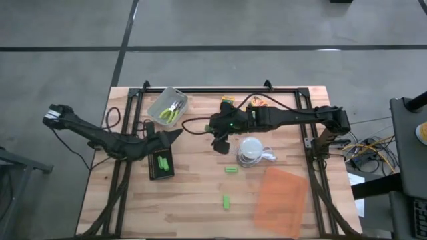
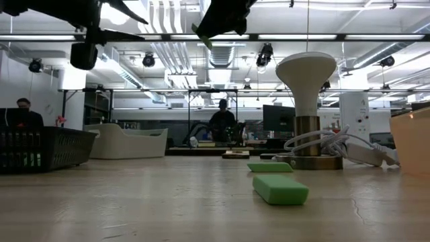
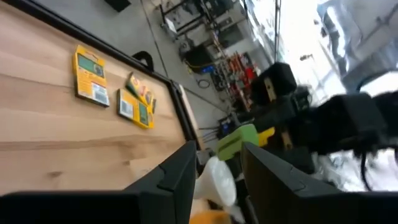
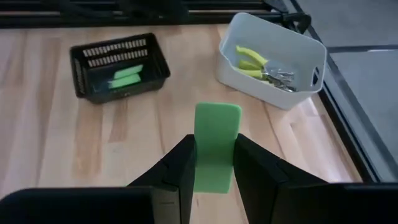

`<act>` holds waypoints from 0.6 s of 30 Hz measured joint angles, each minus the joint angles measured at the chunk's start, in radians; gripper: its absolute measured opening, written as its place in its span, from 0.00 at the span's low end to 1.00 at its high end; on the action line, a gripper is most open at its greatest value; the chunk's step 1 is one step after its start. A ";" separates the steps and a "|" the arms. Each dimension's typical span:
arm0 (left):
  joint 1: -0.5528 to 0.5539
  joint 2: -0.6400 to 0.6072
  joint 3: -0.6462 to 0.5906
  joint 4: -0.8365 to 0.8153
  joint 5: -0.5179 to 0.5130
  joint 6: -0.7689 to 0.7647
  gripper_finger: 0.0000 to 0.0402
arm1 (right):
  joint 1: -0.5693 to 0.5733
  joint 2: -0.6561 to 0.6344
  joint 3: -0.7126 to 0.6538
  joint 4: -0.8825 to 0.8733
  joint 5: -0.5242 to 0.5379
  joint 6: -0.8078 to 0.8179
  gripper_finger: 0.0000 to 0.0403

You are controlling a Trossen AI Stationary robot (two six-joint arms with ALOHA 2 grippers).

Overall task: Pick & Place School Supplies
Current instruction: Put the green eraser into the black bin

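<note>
right gripper (image 4: 214, 163) gripping, left gripper (image 3: 214, 165) idle (raised)

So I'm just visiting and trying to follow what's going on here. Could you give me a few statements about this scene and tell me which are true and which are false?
1. The right gripper holds a green stick. True.
2. The black tray is empty. False: two green sticks lie in it.
3. The plier-like tools sit in the white bin. True.
4. All green sticks are put away. False: two loose green sticks lie on the table.
5. The left gripper holds an orange-yellow box. False: nothing is between its fingers; the orange-yellow boxes lie on the table.
</note>
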 joint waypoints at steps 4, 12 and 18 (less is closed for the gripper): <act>0.026 0.062 0.000 0.095 -0.002 0.001 0.33 | 0.000 0.000 0.000 0.017 0.003 0.046 0.23; 0.096 0.163 0.021 0.270 -0.017 0.137 0.33 | -0.001 0.000 0.000 0.017 0.079 0.206 0.23; 0.142 0.228 0.092 0.270 0.048 0.217 0.33 | -0.001 0.009 0.000 0.021 0.083 0.233 0.23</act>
